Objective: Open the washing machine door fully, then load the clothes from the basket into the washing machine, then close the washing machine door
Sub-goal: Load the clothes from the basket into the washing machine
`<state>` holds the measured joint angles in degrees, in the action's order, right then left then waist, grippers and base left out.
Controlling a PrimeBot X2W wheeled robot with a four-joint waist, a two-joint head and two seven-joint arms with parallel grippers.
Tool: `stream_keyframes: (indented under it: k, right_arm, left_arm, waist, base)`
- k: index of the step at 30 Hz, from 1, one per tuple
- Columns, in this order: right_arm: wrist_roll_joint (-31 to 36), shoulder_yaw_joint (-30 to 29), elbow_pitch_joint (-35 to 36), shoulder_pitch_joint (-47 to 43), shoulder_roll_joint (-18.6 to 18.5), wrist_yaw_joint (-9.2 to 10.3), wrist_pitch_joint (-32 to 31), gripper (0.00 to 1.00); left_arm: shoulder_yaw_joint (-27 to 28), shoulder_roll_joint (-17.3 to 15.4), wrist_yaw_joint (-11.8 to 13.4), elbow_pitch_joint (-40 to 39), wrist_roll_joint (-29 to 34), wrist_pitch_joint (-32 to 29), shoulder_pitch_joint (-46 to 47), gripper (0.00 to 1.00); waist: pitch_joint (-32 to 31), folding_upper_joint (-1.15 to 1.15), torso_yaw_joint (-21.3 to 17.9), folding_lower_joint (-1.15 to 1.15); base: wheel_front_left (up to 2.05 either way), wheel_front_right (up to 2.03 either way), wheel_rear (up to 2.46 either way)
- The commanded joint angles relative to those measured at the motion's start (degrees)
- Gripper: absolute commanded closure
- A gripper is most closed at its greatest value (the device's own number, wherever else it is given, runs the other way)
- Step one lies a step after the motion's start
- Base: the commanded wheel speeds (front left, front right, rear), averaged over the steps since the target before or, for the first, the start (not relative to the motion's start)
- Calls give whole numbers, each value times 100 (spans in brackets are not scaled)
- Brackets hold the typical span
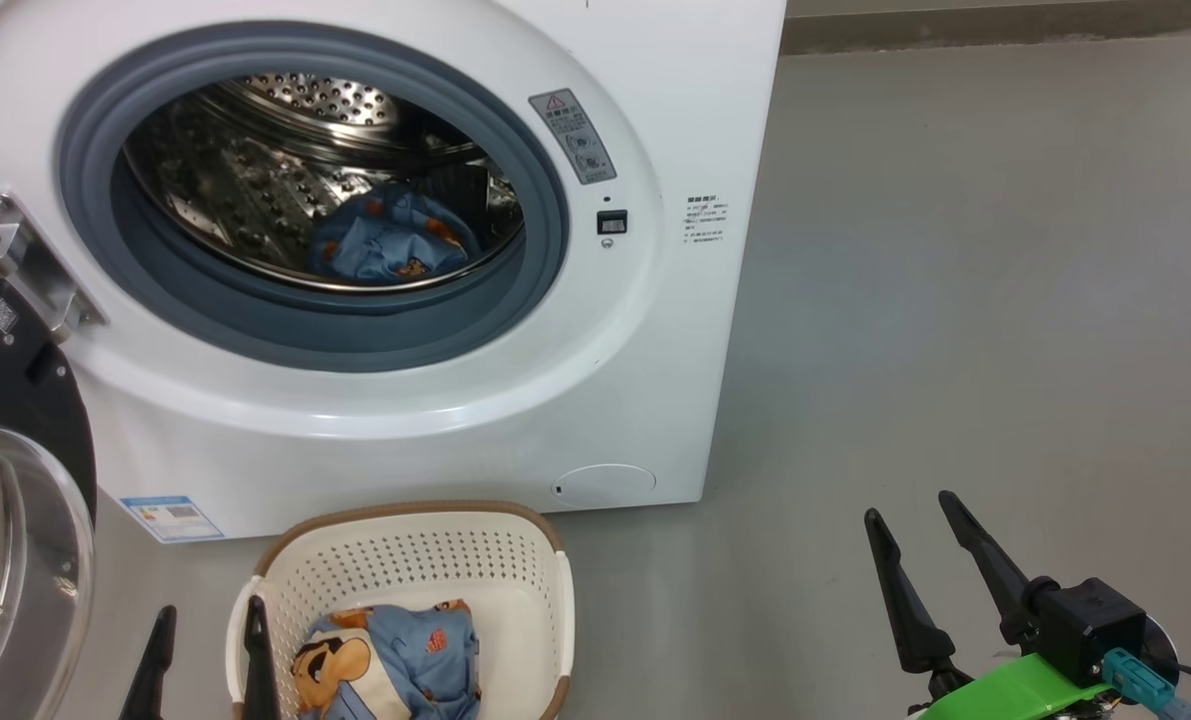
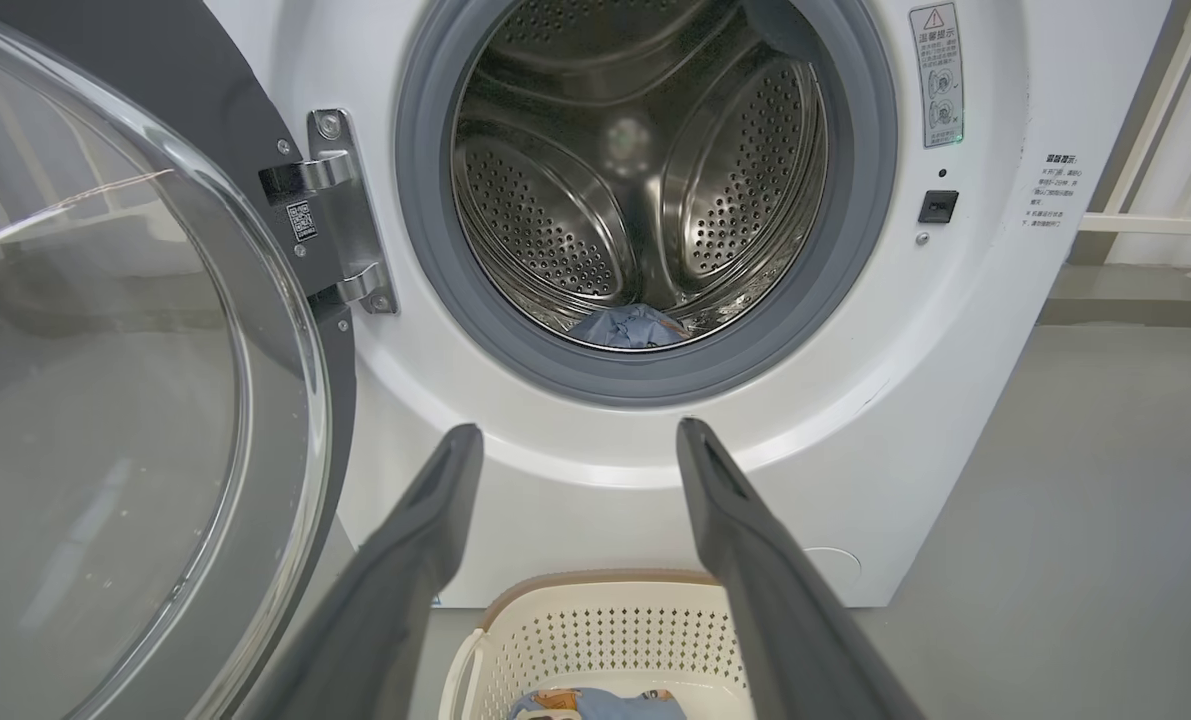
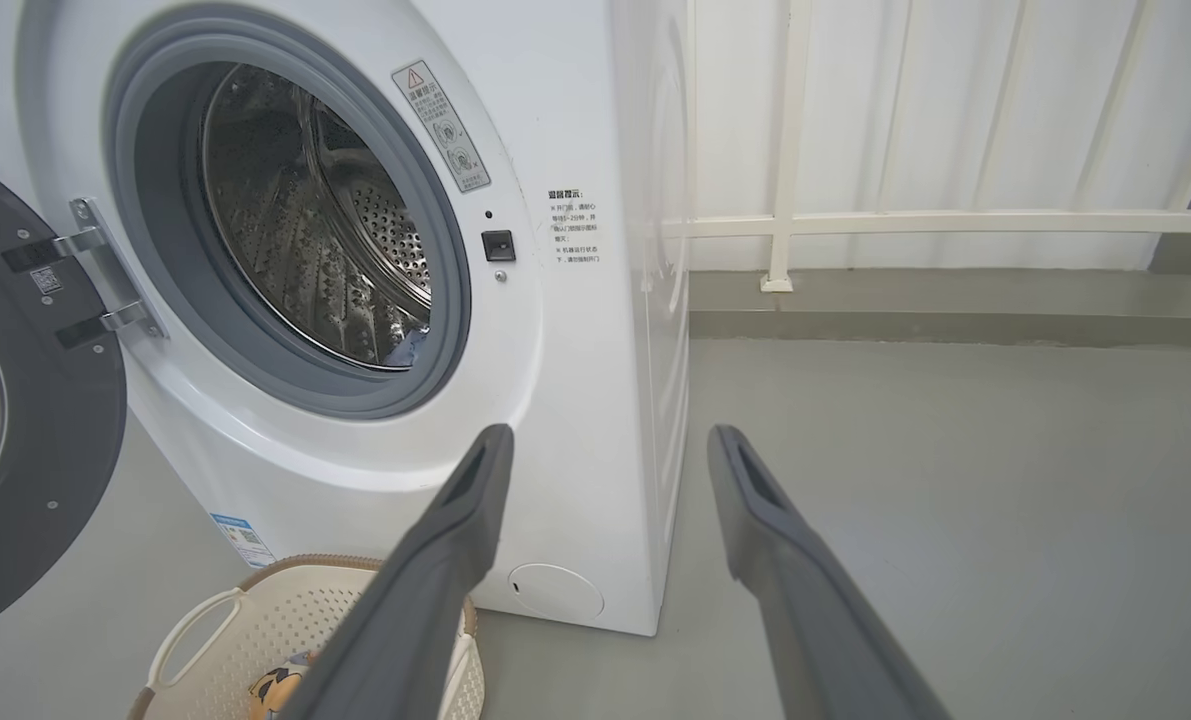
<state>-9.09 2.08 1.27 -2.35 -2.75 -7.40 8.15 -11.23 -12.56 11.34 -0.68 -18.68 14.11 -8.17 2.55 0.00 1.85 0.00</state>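
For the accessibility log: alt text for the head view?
White washing machine, door open at left, one blue bear-print garment in its drum, another in the cream basket on the floor before it. Left gripper and right gripper open, empty.

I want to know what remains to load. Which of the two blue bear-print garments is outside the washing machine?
The garment in the basket, by the left gripper; the other garment lies inside the steel drum.

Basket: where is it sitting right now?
Head view, lower left: the basket stands on the floor in front of the washing machine, below the open drum, with clothes in it.
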Motion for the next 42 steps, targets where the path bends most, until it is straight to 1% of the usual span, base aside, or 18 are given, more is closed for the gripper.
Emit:
stream_keyframes:
  k: [1,9,12,14,18,23,26,27,31,37,39,40,42]
  right_arm:
    - [24,134,169,96,-12,-9,8,0]
    - [15,134,218,165,-12,-9,15,0]
    - [26,134,240,212,-12,-9,15,0]
    - [35,133,263,253,-12,-9,13,0]
    - [47,153,329,383,-12,-9,6,0]
    - [122,194,411,608,-12,-9,1,0]
    - [142,216,450,761,-12,-9,31,0]
    - [132,252,468,883,-12,-9,62,0]
    - [63,354,477,1164,-12,-9,172,0]
    - [-64,496,409,1573,-12,-9,366,0]
    - [-111,544,373,1700,-12,-9,435,0]
    - [-111,544,373,1700,-12,-9,435,0]
    - [-164,592,338,1816,-12,-9,499,0]
  left_arm:
    - [192,-96,37,-92,-29,3,200,0]
    - [167,-74,41,29,-54,-11,397,0]
    - [95,-56,-17,179,-80,-99,594,0]
    - [23,-35,-101,358,-123,-198,771,0]
    - [-118,-32,-340,1097,-232,-479,1234,0]
    - [-205,58,-685,2223,-392,-527,2035,0]
    - [-263,119,-917,2911,-461,-513,2560,0]
    - [-308,166,-1066,3381,-500,-529,2911,0]
    - [-357,200,-1346,4335,-566,-563,3592,0]
    - [-373,205,-1604,5547,-693,-725,4480,0]
    - [-366,191,-1666,5860,-746,-773,4742,0]
    - [-366,191,-1666,5860,-746,-773,4742,0]
    - [-360,174,-1719,6128,-803,-839,4972,0]
  waist:
    - [11,0,-6,0]
    - [190,0,-18,0]
    - [322,0,-21,0]
    - [430,0,-23,0]
    - [717,0,-62,0]
    - [1175,0,-178,0]
    - [1508,0,-262,0]
    - [1753,0,-340,0]
    - [2267,0,-552,0]
    - [3008,0,-905,0]
    - [3234,0,-1014,0]
    - [3234,0,-1014,0]
    - [3439,0,-1114,0]
  base:
    - [0,0,0]
    - [0,0,0]
    - [0,0,0]
    - [0,0,0]
    - [0,0,0]
    - [0,0,0]
    - [0,0,0]
    - [0,0,0]
    - [0,0,0]
    - [0,0,0]
    - [0,0,0]
    - [0,0,0]
    - [0,0,0]
